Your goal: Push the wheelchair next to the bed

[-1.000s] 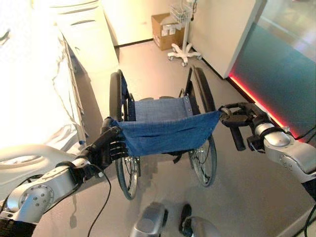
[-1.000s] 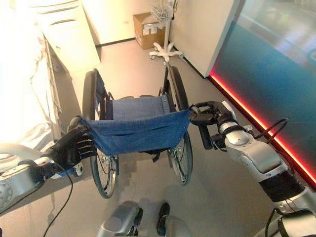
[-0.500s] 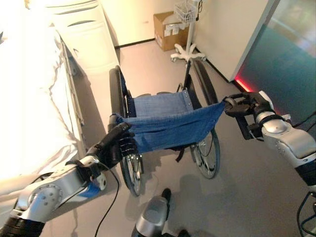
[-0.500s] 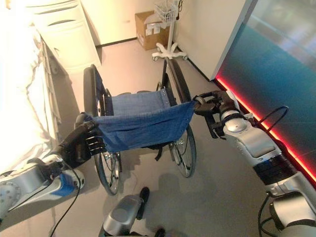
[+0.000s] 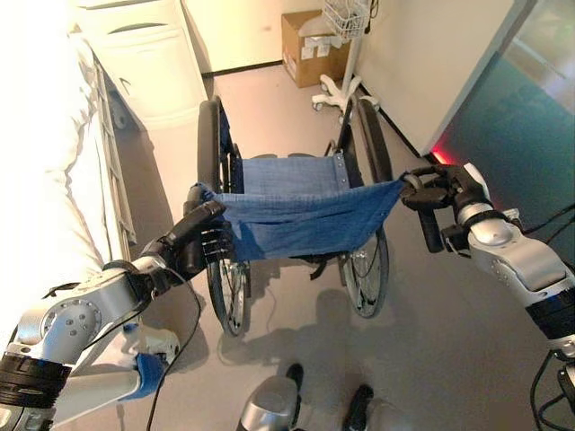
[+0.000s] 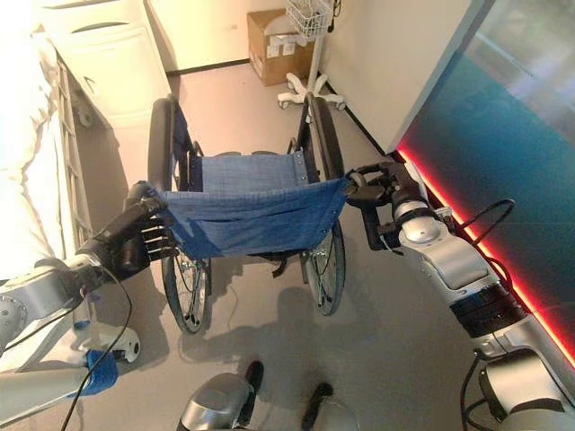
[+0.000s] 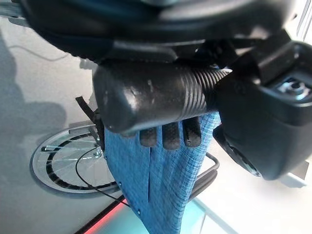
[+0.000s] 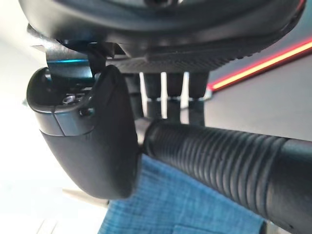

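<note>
The wheelchair (image 5: 296, 215) has a blue cloth back, a blue seat and big black wheels, and it stands in front of me facing away. My left hand (image 5: 196, 248) is curled round its left push handle (image 7: 146, 97). At the other side my right hand (image 5: 442, 192) is curled round the ribbed right push handle (image 8: 219, 156). The white bed (image 5: 45, 180) runs along the left, close beside the wheelchair's left wheel (image 5: 209, 153).
A white cabinet (image 5: 148, 58) stands at the bed's far end. A cardboard box (image 5: 305, 45) and a white wheeled stand (image 5: 341, 85) are straight past the wheelchair. On the right is a wall (image 5: 431, 63), with a red light strip (image 6: 449, 206) at the floor.
The camera has shifted, and the bed's foot end now lies lower left. Both hands keep their hold on the push handles, and the wheelchair stays between them beside the bed.
</note>
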### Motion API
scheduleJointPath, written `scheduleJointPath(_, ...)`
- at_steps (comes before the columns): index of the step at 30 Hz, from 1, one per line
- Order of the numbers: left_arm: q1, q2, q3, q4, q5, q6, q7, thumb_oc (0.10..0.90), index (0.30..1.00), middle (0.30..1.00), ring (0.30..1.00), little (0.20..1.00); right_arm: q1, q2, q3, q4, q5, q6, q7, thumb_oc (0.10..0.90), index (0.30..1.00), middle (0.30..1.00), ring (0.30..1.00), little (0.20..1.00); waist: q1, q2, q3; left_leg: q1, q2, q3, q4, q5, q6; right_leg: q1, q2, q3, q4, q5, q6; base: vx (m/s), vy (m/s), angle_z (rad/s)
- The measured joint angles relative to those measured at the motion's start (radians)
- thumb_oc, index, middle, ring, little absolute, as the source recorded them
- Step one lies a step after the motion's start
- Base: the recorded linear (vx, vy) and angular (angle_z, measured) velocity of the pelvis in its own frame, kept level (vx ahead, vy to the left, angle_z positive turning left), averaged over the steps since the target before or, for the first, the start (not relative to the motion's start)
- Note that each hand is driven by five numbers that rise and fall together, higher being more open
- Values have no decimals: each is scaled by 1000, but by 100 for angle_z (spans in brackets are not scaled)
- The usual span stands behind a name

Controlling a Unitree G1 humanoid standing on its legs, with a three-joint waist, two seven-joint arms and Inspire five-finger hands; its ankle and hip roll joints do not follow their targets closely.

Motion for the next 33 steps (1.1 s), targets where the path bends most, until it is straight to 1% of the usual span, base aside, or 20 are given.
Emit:
scheduleJointPath(2, 2, 0, 7, 2, 4, -1, -7, 400, 300, 300, 300, 300, 0, -12, -2, -11, 23, 0, 1, 400, 300, 300, 300, 300, -6, -6, 0, 8, -2, -34, 12, -27, -20, -6, -27, 19, -110, 93, -6, 404, -428, 53)
scheduleJointPath(4, 15, 2, 27, -1, 13, 0, -13, 400, 300, 300, 300, 300, 0, -21, -2, -20, 42, 1, 3, 400, 300, 300, 300, 300, -4, -16, 0, 16, 8, -62, 34, -54, -37, 7, -27, 12, -120, 128, -16, 396, -442, 49)
scheduleJointPath(6, 24, 5, 43, -8, 23, 1, -21, 400, 300, 300, 300, 300, 0, -28, -2, -20, 72, 2, 11, 400, 300, 300, 300, 300, 10, -38, -2, 36, 18, -92, 32, -73, -64, 50, -7, 4, -126, 130, -18, 313, -351, 48)
scheduleJointPath(7, 28, 30, 51, -14, 20, 1, -27, 400, 300, 300, 300, 300, -1, -29, -2, -20, 76, 2, 22, 400, 300, 300, 300, 300, 16, -73, -5, 39, 15, -106, 36, -89, -86, 81, 11, 7, -115, 175, -33, 353, -417, 48)
scheduleJointPath(8, 45, 16, 72, -28, 26, 2, -24, 400, 300, 300, 300, 300, -15, -32, 2, -15, 79, 2, 32, 400, 300, 300, 300, 300, 28, -56, -9, 45, 59, -122, 37, -102, -109, 90, 47, -18, -104, 155, -42, 348, -425, 44)
scheduleJointPath(11, 81, 27, 133, -85, 15, 2, -5, 400, 300, 300, 300, 300, -74, -41, 29, 8, 89, 2, 47, 400, 300, 300, 300, 300, 54, -55, -9, 24, 141, -122, 61, -105, -162, 92, 125, -76, -78, 102, -106, 199, -321, 30)
scheduleJointPath(14, 95, 10, 130, -100, 12, 2, 15, 400, 300, 300, 300, 300, -114, -38, 55, 58, 89, 2, 80, 400, 300, 300, 300, 300, 83, -57, -8, -43, 157, -100, 232, -90, -195, 80, 140, -120, 23, 18, -158, 189, -333, 20)
scheduleJointPath(17, 146, -3, 132, -117, 15, 0, 23, 400, 300, 300, 300, 300, -112, -37, 89, 62, 87, 2, 85, 400, 300, 300, 300, 300, 105, -54, -7, -86, 160, -97, 393, -48, -236, 106, 142, -137, 61, -17, -182, 202, -194, 7)
scheduleJointPath(19, 172, -12, 130, -120, 22, -2, 19, 400, 300, 300, 300, 300, -96, -28, 91, 57, 67, 2, 92, 400, 300, 300, 300, 300, 115, -63, -5, -176, 127, -102, 535, 16, -239, 148, 128, -114, 37, -43, -196, 314, -134, 19)
scheduleJointPath(20, 178, -37, 130, -120, 30, -7, 18, 400, 300, 300, 300, 300, -87, -30, 83, 53, 59, 2, 94, 400, 300, 300, 300, 300, 113, -80, -7, -185, 55, -96, 430, -27, -183, 166, 104, -71, -9, -57, -136, 278, -93, 24)
scheduleJointPath(21, 179, -46, 122, -129, 31, -7, 14, 400, 300, 300, 300, 300, -90, -44, 81, 53, 44, 2, 108, 400, 300, 300, 300, 300, 111, -60, -14, -137, 34, -73, 162, -3, -138, 174, 115, -66, -19, -52, -127, 296, -108, 22)
scheduleJointPath(22, 180, -46, 114, -134, 30, -7, 10, 400, 300, 300, 300, 300, -90, -51, 81, 53, 34, 2, 110, 400, 300, 300, 300, 300, 105, -35, -26, -113, 38, -47, 43, 26, -132, 178, 136, -70, -17, -58, -124, 307, -136, 7)
scheduleJointPath(23, 181, -39, 113, -144, 29, -12, 3, 400, 300, 300, 300, 300, -92, -44, 73, 56, 16, 1, 112, 400, 300, 300, 300, 300, 109, -14, -24, -84, 61, -1, -19, 67, -86, 169, 151, -95, 17, -83, -115, 289, -136, -2)
scheduleJointPath(25, 174, -44, 114, -138, 31, -23, 2, 400, 300, 300, 300, 300, -103, -25, 75, 68, -12, 2, 109, 400, 300, 300, 300, 300, 126, -15, -24, -89, 79, 80, -12, 61, -83, 127, 147, -166, 187, -157, -134, 393, -173, -6)
scheduleJointPath(27, 165, -55, 116, -111, 36, -33, -14, 400, 300, 300, 300, 300, -96, -9, 70, 70, -18, 2, 108, 400, 300, 300, 300, 300, 113, -31, -26, -112, 99, 180, 52, 25, -112, 177, 177, -251, 268, -245, -193, 418, -182, 32)
scheduleJointPath(28, 164, -56, 120, -105, 49, -33, -18, 400, 300, 300, 300, 300, -92, -7, 71, 67, -18, 2, 108, 400, 300, 300, 300, 300, 116, -47, -26, -125, 102, 221, 89, 21, -109, 226, 194, -262, 198, -262, -214, 368, -130, 29)
scheduleJointPath(29, 157, -59, 124, -93, 63, -33, -30, 400, 300, 300, 300, 300, -98, -4, 70, 65, -19, 2, 109, 400, 300, 300, 300, 300, 123, -54, -26, -177, 105, 240, 205, -11, -127, 304, 224, -219, 39, -264, -207, 322, -100, 23)
scheduleJointPath(30, 153, -58, 126, -89, 69, -33, -36, 400, 300, 300, 300, 300, -99, 5, 67, 66, -27, -2, 108, 400, 300, 300, 300, 300, 119, -49, -26, -237, 115, 227, 284, -38, -148, 328, 253, -189, -5, -243, -220, 470, -95, 36)
scheduleJointPath(31, 148, -59, 128, -88, 70, -33, -44, 400, 300, 300, 300, 300, -99, -9, 65, 57, -39, -4, 108, 400, 300, 300, 300, 300, 106, -48, -27, -294, 93, 232, 305, -49, -164, 340, 272, -159, -34, -236, -225, 512, -84, 41)
scheduleJointPath(33, 146, -65, 127, -91, 67, -28, -63, 400, 300, 300, 300, 300, -96, -15, 70, 72, -41, -5, 115, 400, 300, 300, 300, 300, 143, -59, -33, -304, -9, 172, 205, -51, -147, 370, 288, -45, -35, -259, -240, 493, -73, -8)
